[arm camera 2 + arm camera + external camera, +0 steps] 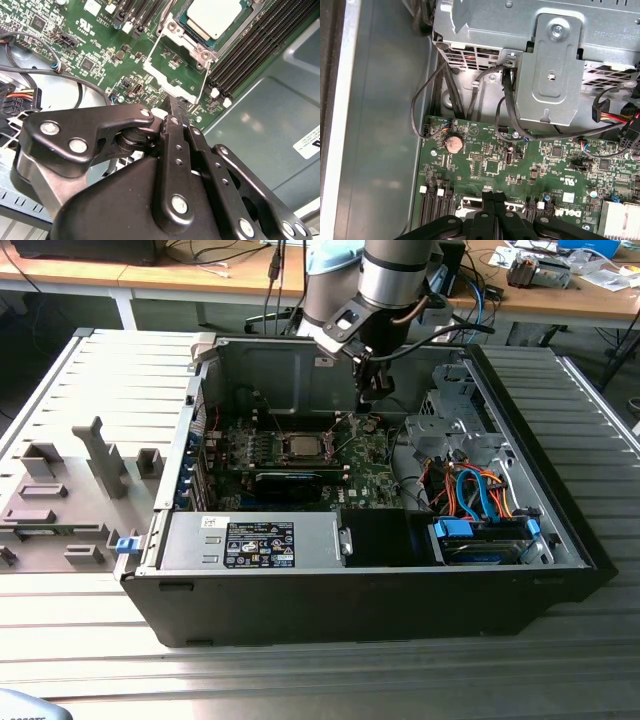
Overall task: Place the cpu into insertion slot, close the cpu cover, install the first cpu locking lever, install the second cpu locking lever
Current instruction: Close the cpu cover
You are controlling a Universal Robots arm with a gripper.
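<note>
Silvery-grey square cpu (215, 16) lies flat, face up, in the metal-rimmed insertion slot (194, 46). Black pincer (176, 107) has its fingers pressed together.

The open computer case (350, 605) on the table (330, 680) is taken in whole from above and some way off in the exterior view. In both wrist views the motherboard (100, 45) (485, 155) is seen close up past the end effector (178, 107) (493, 196). The socket (195, 49) is faced in the second wrist view, the drive cage (550, 75) in the first.
</note>
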